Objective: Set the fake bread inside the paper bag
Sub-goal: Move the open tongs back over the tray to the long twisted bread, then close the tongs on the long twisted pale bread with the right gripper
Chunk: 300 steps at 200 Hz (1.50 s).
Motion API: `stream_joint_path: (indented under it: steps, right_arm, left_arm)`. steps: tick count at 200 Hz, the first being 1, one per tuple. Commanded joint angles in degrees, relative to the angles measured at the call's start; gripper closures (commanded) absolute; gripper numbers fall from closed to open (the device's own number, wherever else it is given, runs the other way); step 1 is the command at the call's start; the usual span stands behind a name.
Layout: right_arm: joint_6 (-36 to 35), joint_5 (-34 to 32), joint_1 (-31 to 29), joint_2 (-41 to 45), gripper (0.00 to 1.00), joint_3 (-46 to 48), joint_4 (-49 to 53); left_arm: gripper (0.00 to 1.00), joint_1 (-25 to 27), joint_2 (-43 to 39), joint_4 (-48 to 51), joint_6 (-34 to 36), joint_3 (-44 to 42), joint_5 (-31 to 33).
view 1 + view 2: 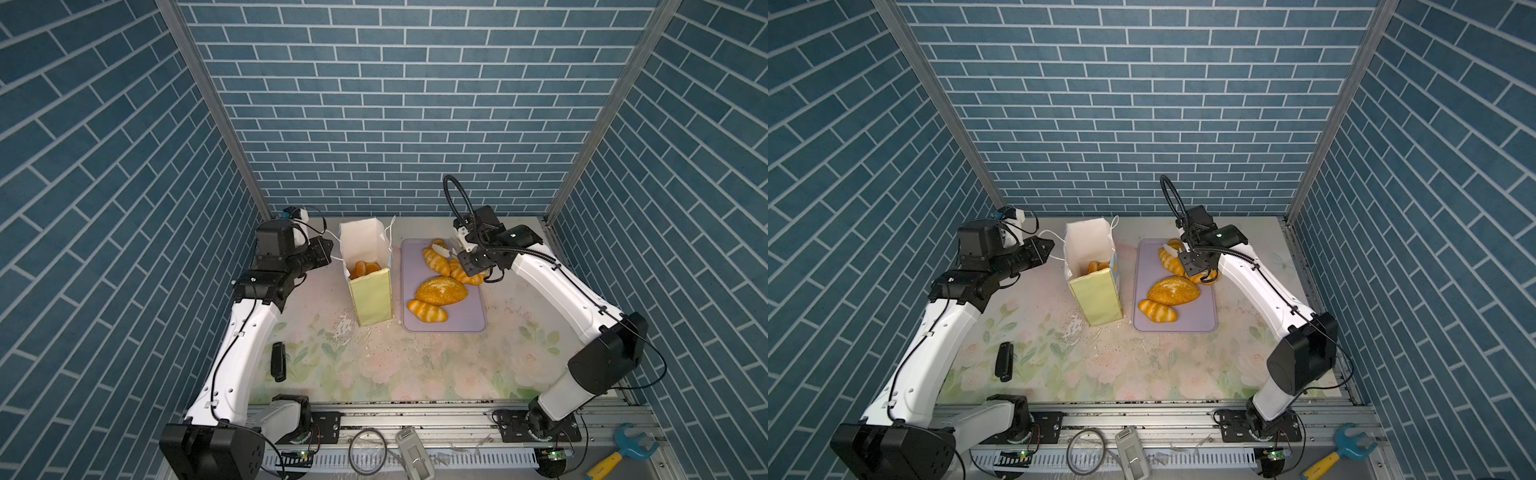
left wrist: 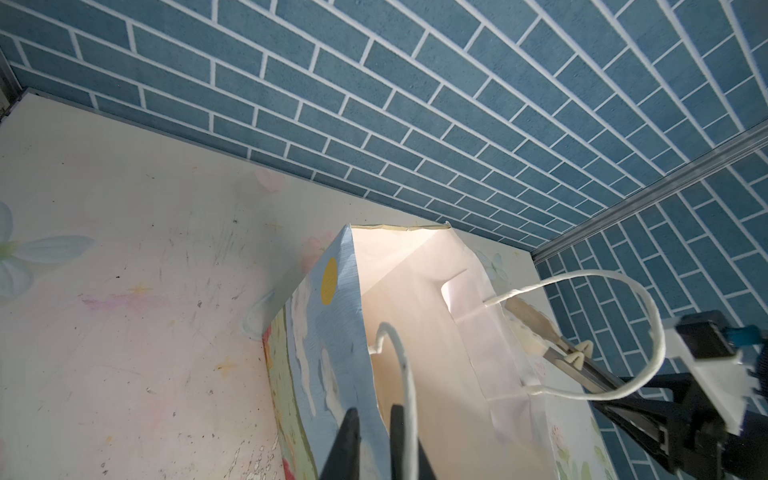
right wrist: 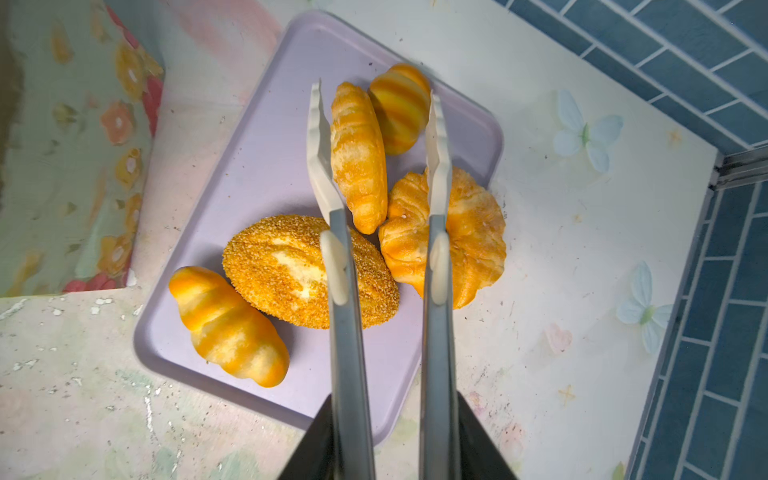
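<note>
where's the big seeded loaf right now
In both top views the seeded loaf lies mid-way on the lilac tray, right of the paper bag, with a striped roll touching its near side.
</note>
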State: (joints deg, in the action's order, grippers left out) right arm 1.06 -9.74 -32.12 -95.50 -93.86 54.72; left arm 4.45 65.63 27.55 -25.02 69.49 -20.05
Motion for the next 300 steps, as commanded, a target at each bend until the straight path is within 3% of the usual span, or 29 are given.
stream_joint_path:
  steps: [1,161,236,300]
  right_arm:
    - [-1.2,0.9,0.2,-2.5,0.59,-2.2,-1.6]
    - [-3.2,3.8,0.1,-13.4,0.55,-5.5,-2.4]
    - [-4.5,4.2,-1.2,-12.5,0.71,-5.2,-2.4]
    - [-4.2,6.1,-2.9,-7.6,0.73,-4.8,-1.9]
  left_arm:
    - [0.83,0.3,-0.6,1.4,1.0,1.4,0.9]
    - [0.84,0.3,1.5,1.5,2.2,3.2,1.8]
    - [0.84,0.3,1.4,1.0,1.9,2.5,2.1]
    - [0.84,0.3,1.3,0.8,1.8,2.7,2.1]
